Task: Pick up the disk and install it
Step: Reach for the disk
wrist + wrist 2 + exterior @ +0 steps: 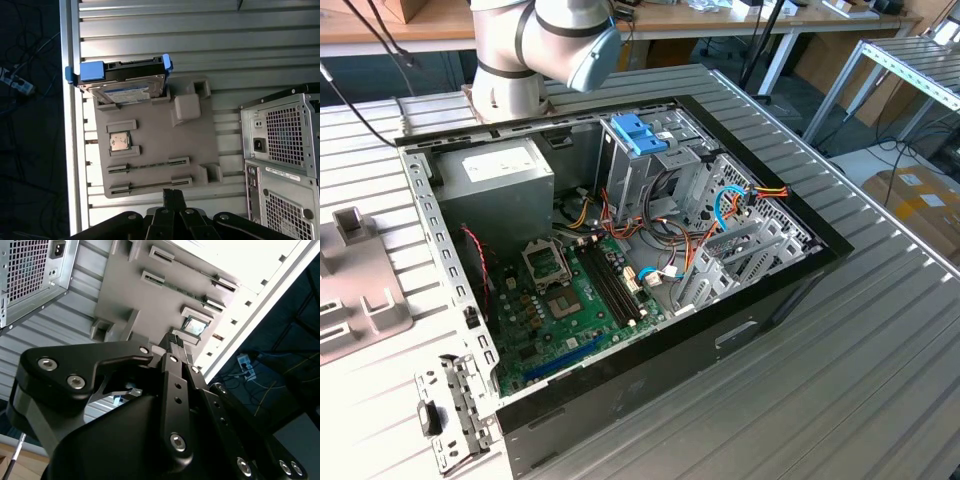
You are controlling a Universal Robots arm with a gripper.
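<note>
The disk (125, 82) sits at one end of a grey tray (200, 145), the end beside the surface's (200, 40) edge rail. Its white-and-blue label faces the first wrist view. The light-blue carrier rail shows only at its left and right ends. It looks propped at a slant in its seat, though how steeply I cannot tell.

On the same tray, just past the disk, lies a small square processor chip (120, 141) in its own recess. Beyond that are two long narrow slots (147, 165), and a raised block (187, 106) stands near the disk's corner.

The claw (173, 194) is at the tray's opposite end, well apart from the disk. Its fingers are pressed together and pinch nothing. In the second wrist view the claw (175, 340) points toward the tray (130, 290), again closed and empty.

Beside the tray on the ribbed surface stands the computer case (280, 150), its vented rear turned to both wrist views. In the exterior view the case (650, 390) lies open on its side, showing a green motherboard (570, 290), a grey power supply (505, 175) and a short bright-blue latch (640, 135) on the drive cage. The arm (545, 40) rises behind the case, and part of the tray (380, 320) shows at the exterior view's left.
</note>
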